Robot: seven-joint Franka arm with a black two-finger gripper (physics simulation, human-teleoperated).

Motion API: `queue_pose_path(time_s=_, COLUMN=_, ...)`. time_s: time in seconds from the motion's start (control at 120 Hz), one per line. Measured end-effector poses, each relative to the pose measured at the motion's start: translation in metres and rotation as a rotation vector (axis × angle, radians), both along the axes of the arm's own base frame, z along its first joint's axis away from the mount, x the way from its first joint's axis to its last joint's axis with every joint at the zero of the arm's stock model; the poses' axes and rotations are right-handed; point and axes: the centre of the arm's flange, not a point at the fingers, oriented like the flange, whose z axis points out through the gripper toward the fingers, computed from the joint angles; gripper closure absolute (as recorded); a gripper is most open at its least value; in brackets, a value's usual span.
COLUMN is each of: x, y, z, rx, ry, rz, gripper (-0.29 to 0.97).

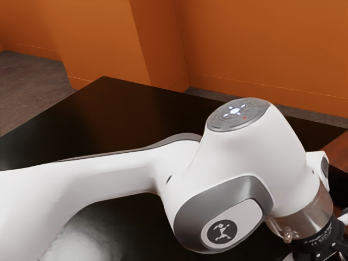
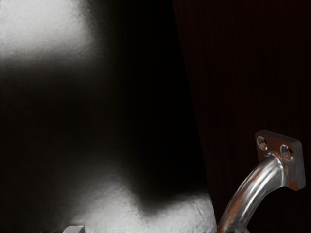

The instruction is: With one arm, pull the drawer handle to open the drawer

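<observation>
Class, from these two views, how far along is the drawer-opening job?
Done: the arm reaches low over the black table, and the metal handle on the dark drawer front sits close to the wrist camera. In hand: lining up on it. Left: gripping and pulling; no opening shows yet.

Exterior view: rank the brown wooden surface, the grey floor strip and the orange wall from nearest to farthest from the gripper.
1. Brown wooden surface, at the exterior view's right edge, close by the gripper.
2. Grey floor strip, beyond the far edge of the black table.
3. Orange wall, rising behind that strip at the back.
</observation>
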Motion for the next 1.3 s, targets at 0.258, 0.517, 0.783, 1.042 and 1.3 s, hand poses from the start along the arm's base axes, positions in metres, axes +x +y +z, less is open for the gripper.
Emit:
queue_pose_path(time_s=0.258, x=-0.016, y=0.002, z=-0.005, rx=-0.008, ry=0.019, rz=0.012, gripper=0.34)
queue_pose_path(time_s=0.517, x=-0.034, y=0.009, z=0.001, rx=-0.01, ry=0.008, rz=0.017, gripper=0.34)
queue_pose_path(time_s=0.783, x=-0.04, y=0.005, z=-0.002, rx=-0.012, ry=0.005, rz=0.036, gripper=0.34)
queue_pose_path(time_s=1.042, x=-0.061, y=0.006, z=-0.002, rx=-0.021, ry=0.013, rz=0.037, gripper=0.34)
queue_pose_path(time_s=1.3, x=-0.078, y=0.024, z=0.003, rx=-0.035, ry=0.022, rz=0.05, gripper=0.34)
